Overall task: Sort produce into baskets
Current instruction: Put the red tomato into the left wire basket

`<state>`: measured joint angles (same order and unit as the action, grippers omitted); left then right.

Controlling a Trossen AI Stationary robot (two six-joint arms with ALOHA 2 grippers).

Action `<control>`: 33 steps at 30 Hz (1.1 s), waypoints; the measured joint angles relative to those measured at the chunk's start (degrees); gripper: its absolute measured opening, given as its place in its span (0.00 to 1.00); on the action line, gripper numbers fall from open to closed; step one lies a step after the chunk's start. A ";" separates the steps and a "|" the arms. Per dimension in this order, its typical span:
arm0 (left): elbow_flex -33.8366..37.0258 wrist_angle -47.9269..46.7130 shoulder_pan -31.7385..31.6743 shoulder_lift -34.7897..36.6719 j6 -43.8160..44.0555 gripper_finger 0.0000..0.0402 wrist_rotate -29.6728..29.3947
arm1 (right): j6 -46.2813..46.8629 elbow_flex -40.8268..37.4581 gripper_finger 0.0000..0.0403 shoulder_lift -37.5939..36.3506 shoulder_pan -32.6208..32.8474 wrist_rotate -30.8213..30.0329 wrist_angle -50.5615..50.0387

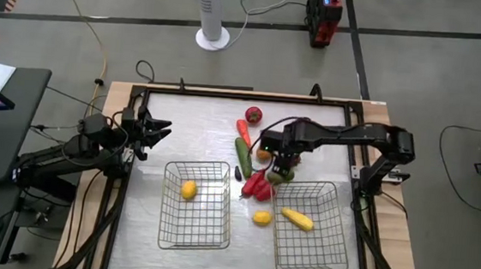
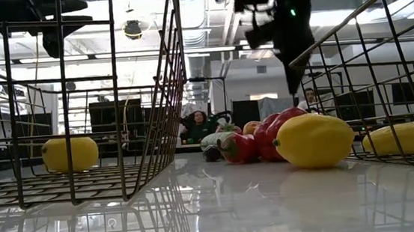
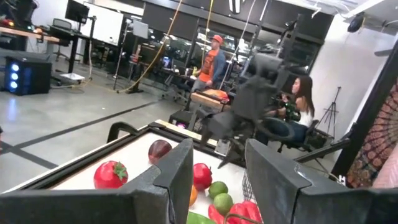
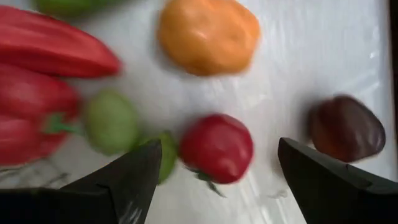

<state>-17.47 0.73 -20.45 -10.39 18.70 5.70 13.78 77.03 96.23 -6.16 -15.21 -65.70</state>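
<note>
Two wire baskets stand at the table's near side. The left basket [image 1: 195, 206] holds a yellow round fruit [image 1: 188, 190]; the right basket [image 1: 310, 228] holds a long yellow piece [image 1: 297, 218]. Between them lies a yellow lemon [image 1: 261, 217]. Loose produce lies mid-table: red peppers [image 1: 258, 186], a cucumber [image 1: 244, 159], a carrot [image 1: 243, 131] and a tomato [image 1: 252, 114]. My right gripper [image 4: 219, 151] hangs open over this pile, pointing down, its fingers on either side of a small red round fruit [image 4: 216, 148] below, clear of it. My left gripper [image 1: 159, 131] waits open at the table's left edge.
Around the red fruit lie a dark maroon piece [image 4: 346, 127], an orange piece [image 4: 208, 34], green round pieces [image 4: 111, 121] and the red peppers [image 4: 37, 81]. People [image 3: 214, 59] are in the room beyond the table's far side. A white stand base [image 1: 213, 38] sits on the floor behind.
</note>
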 joint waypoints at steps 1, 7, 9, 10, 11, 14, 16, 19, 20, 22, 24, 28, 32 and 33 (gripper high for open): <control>0.00 0.00 -0.02 0.00 -0.01 0.33 -0.01 | 0.24 -1.37 0.87 -0.51 -1.09 0.03 0.90; 0.00 0.00 -0.01 0.00 -0.29 0.33 -0.55 | 0.75 -7.09 0.91 -1.82 -6.11 1.81 4.97; 0.00 0.00 -0.02 0.00 -0.39 0.33 -1.02 | 0.44 -7.63 0.93 -1.55 -7.10 3.95 4.91; 0.00 0.00 -0.01 0.00 -0.39 0.33 -1.05 | 0.39 -7.79 0.94 -1.45 -7.45 5.11 4.90; 0.00 0.00 -0.02 0.01 -0.41 0.33 -1.03 | 0.58 -7.97 0.95 -1.35 -7.63 6.27 4.72; 0.00 0.00 -0.02 0.00 -0.42 0.33 -0.99 | 1.68 -8.00 0.99 -1.33 -7.82 7.71 5.01; 0.00 -0.02 -0.02 0.00 -0.42 0.33 -0.95 | 2.82 -7.97 0.99 -1.36 -7.79 7.70 4.53; 0.00 -0.04 -0.01 0.00 -0.42 0.33 -0.35 | 3.41 -7.97 0.98 -1.33 -7.78 7.70 3.86; 0.00 -0.04 -0.02 0.00 -0.39 0.33 -0.35 | 3.41 -7.97 0.98 -1.33 -7.77 7.68 4.00; 0.00 -0.04 -0.02 0.01 -0.40 0.33 -0.35 | 3.41 -7.97 0.98 -1.33 -7.77 7.68 4.56; 0.00 -0.04 -0.01 0.00 -0.42 0.33 -0.39 | 3.41 -7.97 0.98 -1.33 -7.78 7.68 4.92; 0.00 -0.04 -0.01 0.00 -0.42 0.33 -0.40 | 3.73 -7.97 0.98 -0.45 -8.21 7.44 4.86; 0.00 -0.07 -0.02 0.00 -0.37 0.33 -0.40 | 3.93 -7.97 0.98 2.63 -8.27 7.44 4.58; 0.00 -0.16 0.00 0.01 -0.37 0.33 -0.40 | 3.78 -7.97 0.98 3.69 -8.27 7.46 4.51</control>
<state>-17.47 0.57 -20.45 -10.38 18.33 5.30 17.56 69.06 99.92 -14.44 -7.75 -61.19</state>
